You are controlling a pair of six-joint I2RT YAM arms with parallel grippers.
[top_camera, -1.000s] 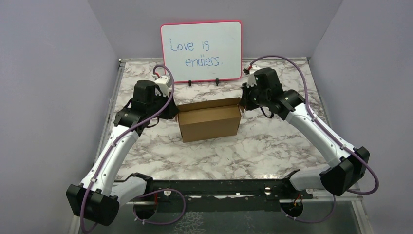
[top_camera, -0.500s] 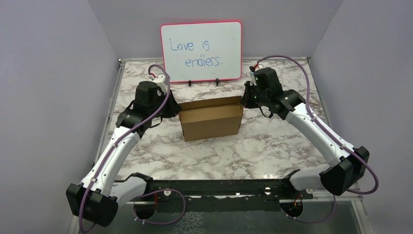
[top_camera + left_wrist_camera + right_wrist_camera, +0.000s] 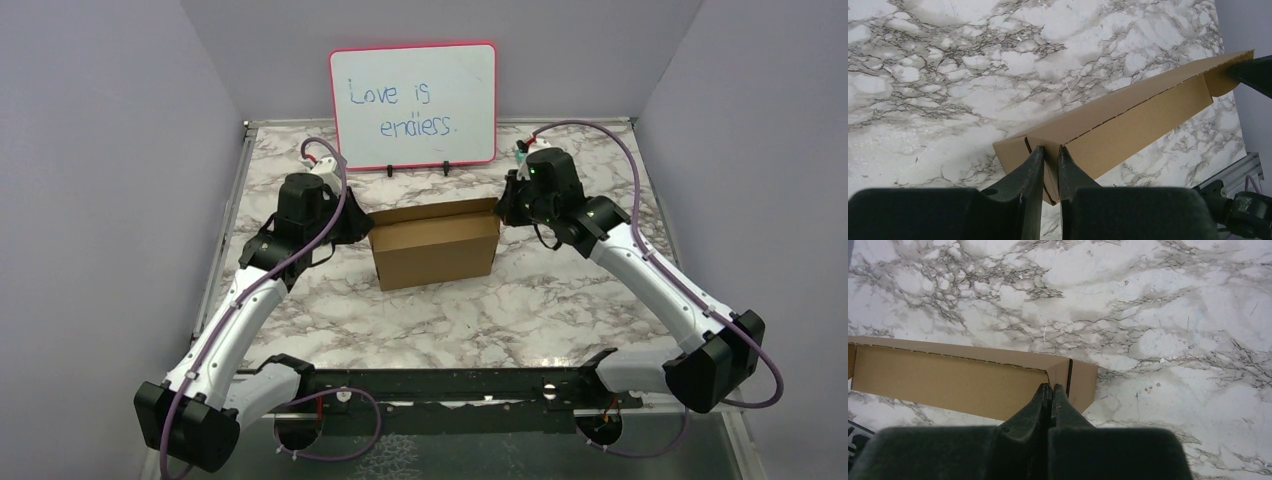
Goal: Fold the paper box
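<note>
The paper box (image 3: 433, 255) is standing open-topped on the table (image 3: 560, 320), toward the far edge and about midway between the left and right edges, near the pink-framed whiteboard (image 3: 413, 105) that is leaning behind it. The left jaws are pinching the cardboard wall at the box's left end. The right jaws are pressing together, their tips touching the top of the box's right end.

Light: bright, even, overhead (quite diffuse).
Shadows: faint, short, beside the paper box (image 3: 435, 250).
Glare: pale sheen on the marble table (image 3: 908, 145).
</note>
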